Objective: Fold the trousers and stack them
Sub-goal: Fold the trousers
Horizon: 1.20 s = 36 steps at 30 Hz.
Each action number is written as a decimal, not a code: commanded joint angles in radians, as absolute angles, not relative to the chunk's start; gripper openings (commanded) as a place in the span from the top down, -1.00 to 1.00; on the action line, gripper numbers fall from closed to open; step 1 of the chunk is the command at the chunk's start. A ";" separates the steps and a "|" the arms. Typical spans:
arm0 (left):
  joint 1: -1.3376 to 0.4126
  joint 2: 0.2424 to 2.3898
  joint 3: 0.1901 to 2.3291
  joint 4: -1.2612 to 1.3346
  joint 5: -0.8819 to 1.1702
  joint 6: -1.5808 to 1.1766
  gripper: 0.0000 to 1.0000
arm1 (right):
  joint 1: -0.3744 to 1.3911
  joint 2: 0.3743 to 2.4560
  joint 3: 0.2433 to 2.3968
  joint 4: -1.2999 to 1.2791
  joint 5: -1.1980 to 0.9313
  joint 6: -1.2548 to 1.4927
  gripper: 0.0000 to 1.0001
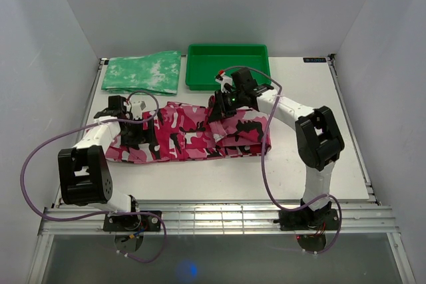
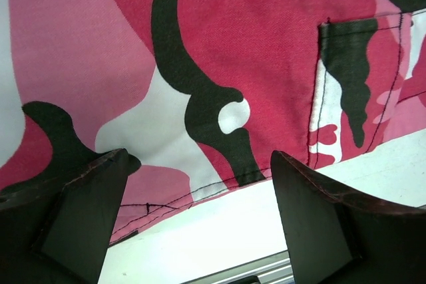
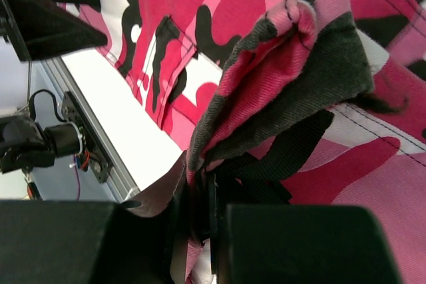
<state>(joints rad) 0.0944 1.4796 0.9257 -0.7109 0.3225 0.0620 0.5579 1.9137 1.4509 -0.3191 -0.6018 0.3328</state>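
The pink, white and black camouflage trousers (image 1: pixel 193 134) lie lengthwise across the middle of the table, with the right end doubled over. My left gripper (image 1: pixel 140 136) is open just above their left part; in the left wrist view the gripper (image 2: pixel 198 164) hovers over the near hem of the trousers (image 2: pixel 253 51), holding nothing. My right gripper (image 1: pixel 221 106) is shut on a bunched fold of the trousers near their far edge. In the right wrist view this gripper (image 3: pixel 200 194) pinches cloth (image 3: pixel 279 64) and a black strap, lifted off the flat cloth.
A green tray (image 1: pixel 228 86) stands at the back centre. A folded mottled green-and-white cloth (image 1: pixel 143 72) lies at the back left. White table (image 1: pixel 337 175) shows to the right of and in front of the trousers, and the aluminium rail (image 1: pixel 219 216) runs along the near edge.
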 commanded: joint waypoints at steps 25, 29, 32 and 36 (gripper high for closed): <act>0.097 1.411 0.842 -0.629 0.294 0.015 -0.96 | 0.696 2.074 1.586 -0.153 -0.498 0.535 0.02; 0.097 1.365 0.885 -0.656 0.353 0.034 -0.96 | 0.692 2.033 1.595 -0.153 -0.526 0.496 -0.95; 0.097 1.324 0.937 -0.673 0.419 0.051 -0.96 | 0.669 1.981 1.579 -0.193 -0.558 0.417 -0.91; 0.097 1.304 1.009 -0.712 0.556 0.101 -0.96 | 0.583 1.821 1.493 -0.265 -0.610 0.247 -0.98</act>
